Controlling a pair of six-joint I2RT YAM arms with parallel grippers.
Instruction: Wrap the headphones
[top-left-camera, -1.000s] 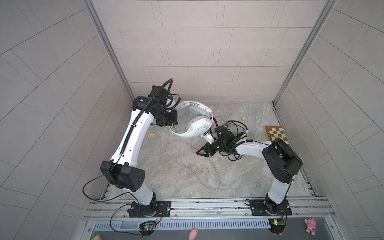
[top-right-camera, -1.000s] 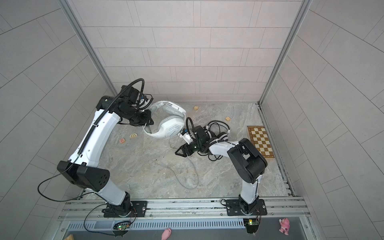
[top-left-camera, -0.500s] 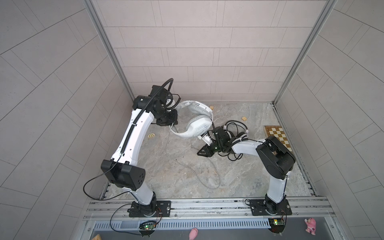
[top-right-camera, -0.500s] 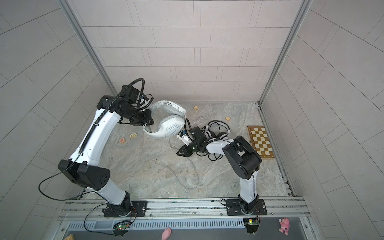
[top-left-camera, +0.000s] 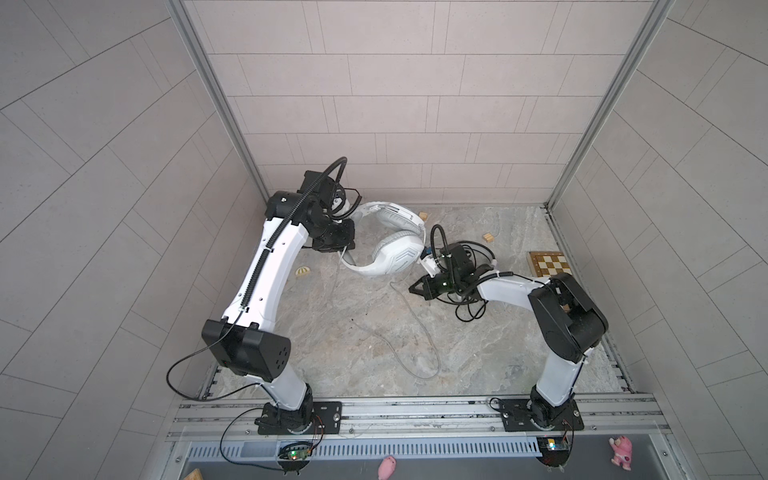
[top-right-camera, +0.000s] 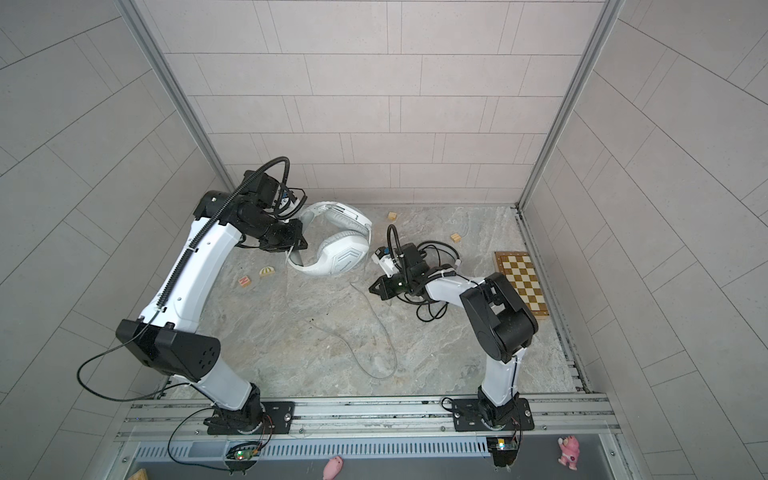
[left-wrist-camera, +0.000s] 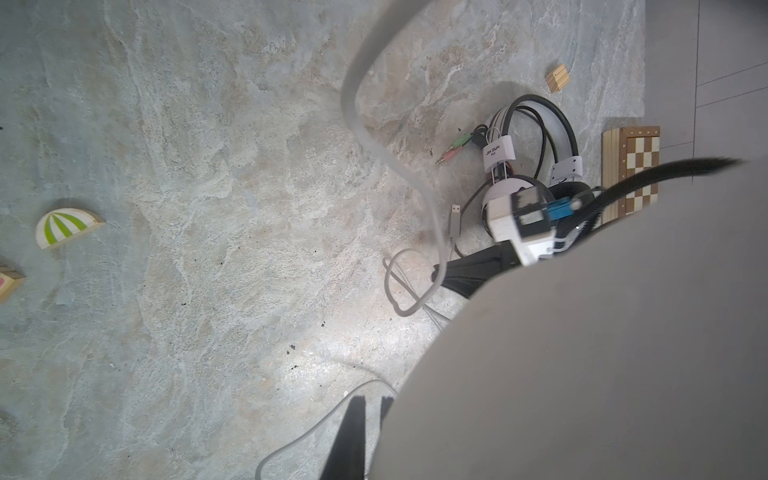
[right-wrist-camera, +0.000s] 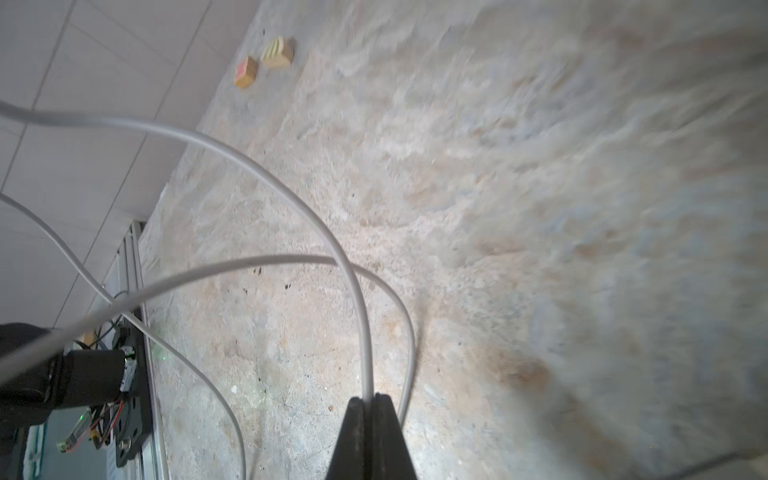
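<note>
winding step: clamped white headphones (top-left-camera: 395, 257) in left gripper (top-left-camera: 345, 249) near desk's (top-left-camera: 478, 361) far edge, pinched grey cable (right-wrist-camera: 357, 291) in right gripper (right-wrist-camera: 370, 401); likely needed next: looping cable around headband (top-left-camera: 386, 206).

One headset (top-left-camera: 395, 253) hangs at the back left, its band in the left gripper (top-left-camera: 346, 250). Its cable (top-left-camera: 415, 332) drops to the table (top-left-camera: 324, 357) and loops forward across the middle, one strand caught in the right gripper (right-wrist-camera: 368, 401), just right of that headset. The other headset (left-wrist-camera: 536, 137) lies beneath the right wrist, with the chessboard (top-left-camera: 550, 264) further right, by the wall. A half-round block (top-left-camera: 302, 272) sits left of the cable.
</note>
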